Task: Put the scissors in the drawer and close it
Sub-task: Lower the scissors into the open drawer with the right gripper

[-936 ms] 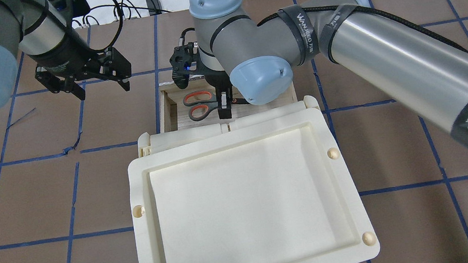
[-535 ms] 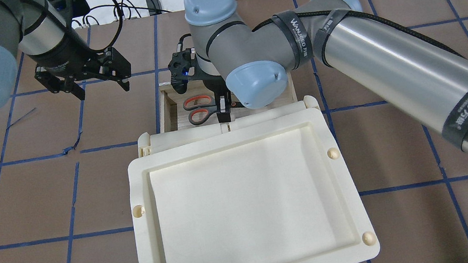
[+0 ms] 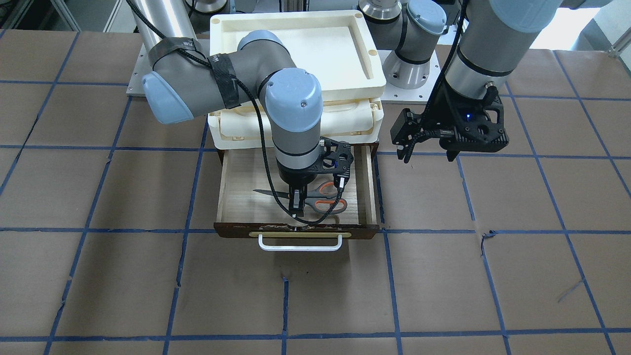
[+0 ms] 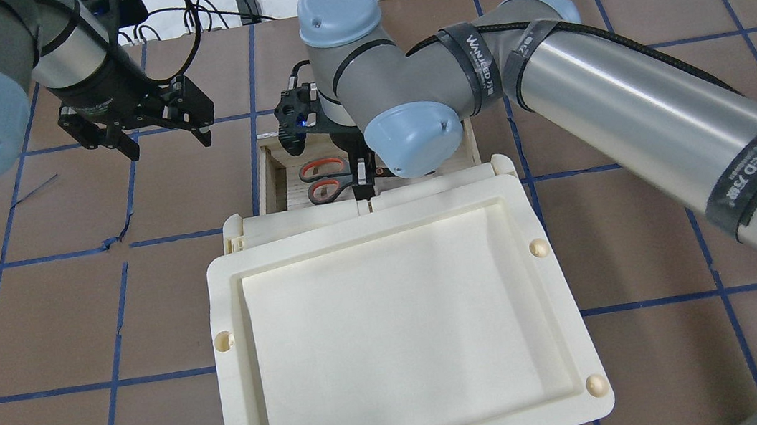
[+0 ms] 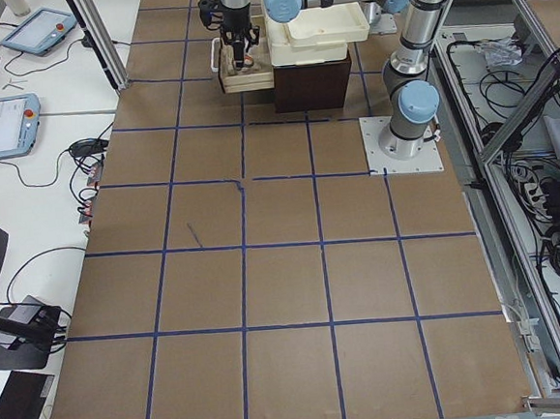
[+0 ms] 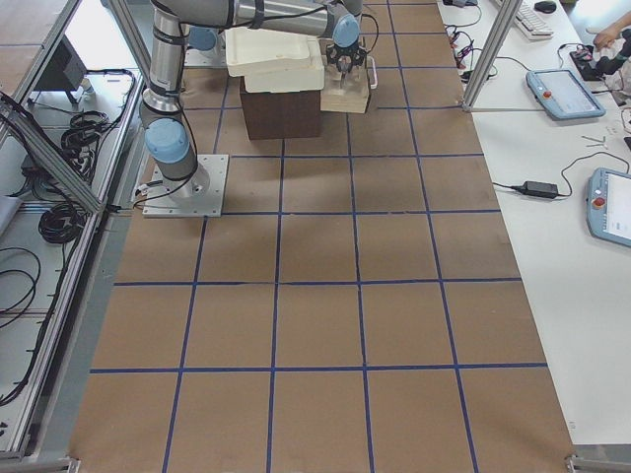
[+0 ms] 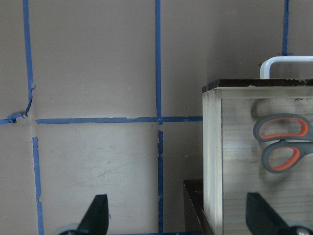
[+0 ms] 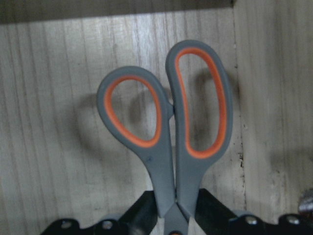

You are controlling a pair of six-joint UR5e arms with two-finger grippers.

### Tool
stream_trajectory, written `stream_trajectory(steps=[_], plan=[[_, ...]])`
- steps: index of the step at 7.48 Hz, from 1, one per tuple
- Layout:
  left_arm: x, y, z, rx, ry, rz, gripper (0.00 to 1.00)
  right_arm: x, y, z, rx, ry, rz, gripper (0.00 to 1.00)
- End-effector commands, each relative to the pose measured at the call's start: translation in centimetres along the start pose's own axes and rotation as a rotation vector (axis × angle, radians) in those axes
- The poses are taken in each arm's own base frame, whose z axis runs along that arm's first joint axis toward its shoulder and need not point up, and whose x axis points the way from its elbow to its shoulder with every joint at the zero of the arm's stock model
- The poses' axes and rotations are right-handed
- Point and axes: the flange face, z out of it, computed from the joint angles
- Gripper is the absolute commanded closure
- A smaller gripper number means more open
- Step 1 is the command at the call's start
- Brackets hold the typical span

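Observation:
The drawer [image 3: 296, 230] stands pulled out, with pale wood inside, a dark front and a white bar handle [image 3: 300, 244]. The scissors [image 3: 323, 197], with grey handles lined orange, are inside it, blades toward the view's left. My right gripper [image 3: 296, 207] reaches down into the drawer and is shut on the scissors [image 8: 166, 127] just below the handle loops, close over the drawer floor [image 8: 58, 98]. My left gripper [image 4: 168, 143] is open and empty, hovering over the table beside the drawer [image 4: 266, 179]. Its wrist view shows the drawer's side wall [image 7: 212, 161] and the scissors [image 7: 281, 147].
A cream tray [image 4: 232, 375] lies on top of the cabinet, over cream plastic compartments [image 3: 365, 121], directly behind the drawer. The table is brown paper with blue tape lines [image 3: 187, 230]. Operators' tablets [image 5: 2, 125] lie on a side bench.
My right gripper has held the scissors in nearly the same place within the drawer. The left arm has stayed in place, still open.

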Motion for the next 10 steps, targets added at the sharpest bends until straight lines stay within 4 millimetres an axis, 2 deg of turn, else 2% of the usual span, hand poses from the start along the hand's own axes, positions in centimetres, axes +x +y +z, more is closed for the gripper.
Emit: stream_trajectory(steps=[1,2,6,8,9,10], plan=[[-0.4,-0.1,0.0,0.000,-0.002,-0.007,0.00,0.0,0.0,0.2,-0.003,-0.002,-0.001,1.00],[-0.3,-0.1,0.0,0.000,0.000,-0.005,0.00,-0.1,-0.1,0.2,-0.003,-0.002,-0.001,0.92],[-0.1,0.0,0.0,0.000,0.000,-0.002,0.00,-0.3,-0.2,0.3,-0.004,-0.009,0.064,0.49],[-0.3,0.0,0.1,-0.002,-0.002,-0.005,0.00,-0.3,-0.3,0.2,0.004,-0.014,0.058,0.09],[-0.3,0.0,0.0,0.000,-0.002,-0.005,0.00,-0.3,-0.3,-0.2,0.006,-0.008,0.051,0.03],[-0.2,0.0,0.0,0.000,0.000,-0.004,0.00,0.2,-0.2,-1.4,0.011,0.020,0.014,0.01]])
